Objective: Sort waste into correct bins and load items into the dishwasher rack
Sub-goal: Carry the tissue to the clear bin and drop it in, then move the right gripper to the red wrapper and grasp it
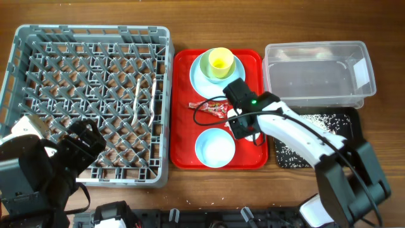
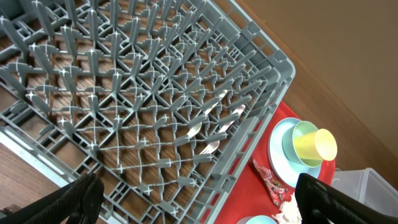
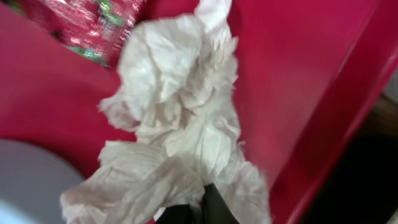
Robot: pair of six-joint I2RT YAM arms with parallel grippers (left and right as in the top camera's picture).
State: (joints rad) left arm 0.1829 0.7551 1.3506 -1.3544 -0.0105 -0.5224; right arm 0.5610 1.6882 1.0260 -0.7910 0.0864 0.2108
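The right tool (image 3: 199,210) was clenched on the crumpled white napkin (image 3: 180,118) — soft, creased paper, its long axis running away from the fingertips over the glossy red tray (image 3: 298,74). The crinkled red wrapper (image 3: 81,25) lay just beyond. The left tool (image 2: 199,190) hung released over the grey pegged rack (image 2: 155,93).

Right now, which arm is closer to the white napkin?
Right. The right fingers pinch the napkin at the red tray; the left fingers hang over the rack's near corner, far away.
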